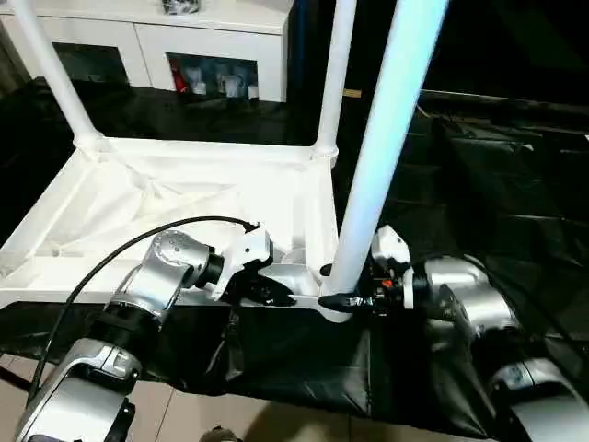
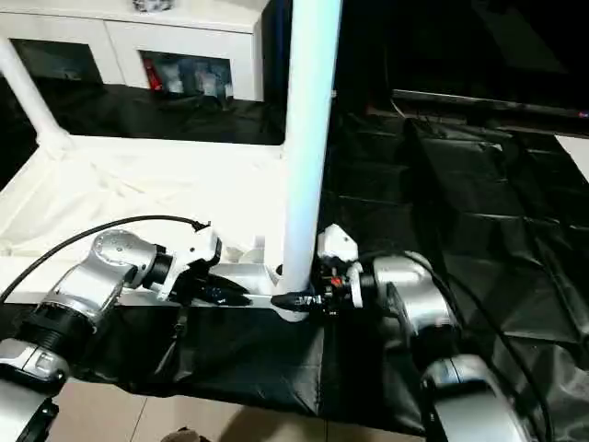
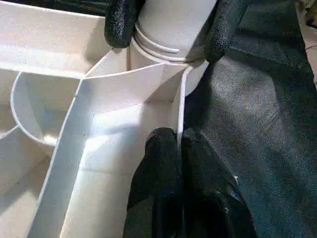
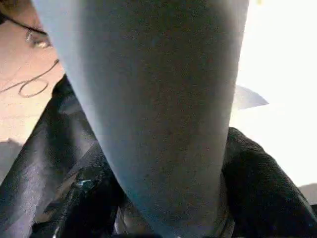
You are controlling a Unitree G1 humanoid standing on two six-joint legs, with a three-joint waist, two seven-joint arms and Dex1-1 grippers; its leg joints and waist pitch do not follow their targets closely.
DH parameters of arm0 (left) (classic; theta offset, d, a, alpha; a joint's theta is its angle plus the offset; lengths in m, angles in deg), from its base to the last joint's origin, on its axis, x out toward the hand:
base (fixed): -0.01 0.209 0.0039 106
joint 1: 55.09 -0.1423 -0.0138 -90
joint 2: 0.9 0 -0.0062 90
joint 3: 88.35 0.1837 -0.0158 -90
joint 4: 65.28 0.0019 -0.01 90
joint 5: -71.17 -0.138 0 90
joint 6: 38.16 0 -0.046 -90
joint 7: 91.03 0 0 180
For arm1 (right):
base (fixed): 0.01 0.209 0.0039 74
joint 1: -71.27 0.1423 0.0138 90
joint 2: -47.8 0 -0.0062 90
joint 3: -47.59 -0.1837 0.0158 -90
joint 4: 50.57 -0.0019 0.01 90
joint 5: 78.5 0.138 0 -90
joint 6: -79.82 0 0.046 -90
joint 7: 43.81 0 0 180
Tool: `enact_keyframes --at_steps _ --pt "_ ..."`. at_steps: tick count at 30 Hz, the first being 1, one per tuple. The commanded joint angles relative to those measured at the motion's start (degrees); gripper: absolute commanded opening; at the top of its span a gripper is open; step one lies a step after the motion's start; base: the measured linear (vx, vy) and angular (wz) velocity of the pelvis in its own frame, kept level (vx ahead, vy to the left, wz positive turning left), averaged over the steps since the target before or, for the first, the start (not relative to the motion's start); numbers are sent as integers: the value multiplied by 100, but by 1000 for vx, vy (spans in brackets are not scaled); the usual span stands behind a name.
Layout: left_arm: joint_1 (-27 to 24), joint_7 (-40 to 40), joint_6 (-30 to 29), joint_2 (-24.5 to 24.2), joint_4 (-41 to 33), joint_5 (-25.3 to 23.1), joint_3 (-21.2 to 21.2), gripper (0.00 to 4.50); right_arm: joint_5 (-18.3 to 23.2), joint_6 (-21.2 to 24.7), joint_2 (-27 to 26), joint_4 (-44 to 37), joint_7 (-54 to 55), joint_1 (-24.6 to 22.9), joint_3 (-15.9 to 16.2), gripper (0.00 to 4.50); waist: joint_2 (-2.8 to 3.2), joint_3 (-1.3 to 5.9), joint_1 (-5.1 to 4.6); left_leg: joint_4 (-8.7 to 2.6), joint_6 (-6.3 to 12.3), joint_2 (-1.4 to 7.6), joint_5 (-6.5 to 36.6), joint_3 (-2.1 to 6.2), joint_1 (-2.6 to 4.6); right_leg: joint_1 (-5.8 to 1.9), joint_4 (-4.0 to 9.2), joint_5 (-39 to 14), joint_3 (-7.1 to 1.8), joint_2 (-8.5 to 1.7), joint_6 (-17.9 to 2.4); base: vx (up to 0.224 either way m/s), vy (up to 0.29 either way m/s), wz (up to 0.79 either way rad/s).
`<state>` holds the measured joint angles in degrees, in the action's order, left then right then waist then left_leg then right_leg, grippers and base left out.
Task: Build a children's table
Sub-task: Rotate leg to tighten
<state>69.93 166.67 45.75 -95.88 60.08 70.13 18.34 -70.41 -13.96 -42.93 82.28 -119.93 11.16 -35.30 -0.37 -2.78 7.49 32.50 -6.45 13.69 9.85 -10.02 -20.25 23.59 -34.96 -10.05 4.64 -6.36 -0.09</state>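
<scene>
The white table top (image 1: 184, 193) lies upside down on a black cloth, its ribs facing up. Two white legs (image 1: 336, 74) (image 1: 51, 64) stand in its far corner sockets. A third leg (image 1: 386, 138) stands upright in the near right corner socket. My right gripper (image 1: 342, 300) is shut around that leg's base, with one black finger (image 3: 120, 22) on each side of it. Just left of that corner, my left gripper (image 3: 178, 141) is shut on the thin front rim of the table top. In the right wrist view the leg (image 4: 158, 109) rises between the fingers (image 4: 257, 183).
A black cloth (image 1: 479, 184) covers the floor under and to the right of the table top. A white glass-door cabinet (image 1: 184, 46) stands behind it. A black cable (image 1: 120, 249) loops over my left forearm. Bare pale floor (image 1: 258, 419) shows at the near edge.
</scene>
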Motion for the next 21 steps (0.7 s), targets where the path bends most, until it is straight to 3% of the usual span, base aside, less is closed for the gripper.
enact_keyframes --at_steps 1,3,5,9,13,14,17,18,21 --pt "131 -721 -134 252 259 0 -132 0 7 45 -262 -54 459 -76 37 250 -65 340 -19 -368 237 -62 1320 -104 6 -291 415 -1445 -198 -133 -1191 0 0 0" --pt "261 -1613 -283 542 375 -210 -214 0 -314 -108 -649 290 1975 -87 -129 249 -78 313 -61 -408 51 -74 1530 -73 12 -276 477 -2094 -211 -159 -958 0 0 0" --pt "286 -1773 -319 609 389 -252 -222 0 -364 -124 -732 338 2230 -94 -160 249 -90 309 -118 -422 -19 -96 1726 -56 24 -268 526 -2523 -211 -158 -790 0 0 0" --pt "371 -2402 -537 959 379 -448 -157 0 -767 -57 -1133 563 3718 -24 -134 249 -80 297 -202 -431 36 -124 1998 -35 45 -217 601 -2891 -220 -135 -611 0 0 0" --pt "380 -2931 -771 1317 316 -498 -176 0 -651 262 -1527 817 4713 173 -397 249 -79 292 -282 -456 -13 -134 2218 12 33 -202 638 -3154 -195 -126 -499 0 0 0" --pt "334 -3110 -862 1485 221 -527 -154 0 -536 250 -1752 894 4976 262 -549 249 -78 299 -278 -453 -1 -137 2237 10 39 -200 651 -3169 -192 -128 -486 0 0 0" --pt "240 -2969 -825 1582 92 -455 -105 0 -459 22 -1895 865 4979 323 -575 249 -102 326 -272 -473 71 -125 2135 6 19 -220 647 -2802 -197 -130 -537 0 0 0" --pt "231 -2942 -815 1579 82 -450 -99 0 -450 11 -1898 861 4971 325 -578 305 -94 328 -269 -476 84 -119 2111 4 16 -219 639 -2693 -204 -129 -568 0 0 0" --pt "143 -2619 -637 1438 12 -382 -67 0 -331 -42 -1848 798 4784 346 -617 319 -119 325 -266 -472 160 -128 2065 -16 -2 -226 619 -2485 -219 -118 -643 0 0 0"
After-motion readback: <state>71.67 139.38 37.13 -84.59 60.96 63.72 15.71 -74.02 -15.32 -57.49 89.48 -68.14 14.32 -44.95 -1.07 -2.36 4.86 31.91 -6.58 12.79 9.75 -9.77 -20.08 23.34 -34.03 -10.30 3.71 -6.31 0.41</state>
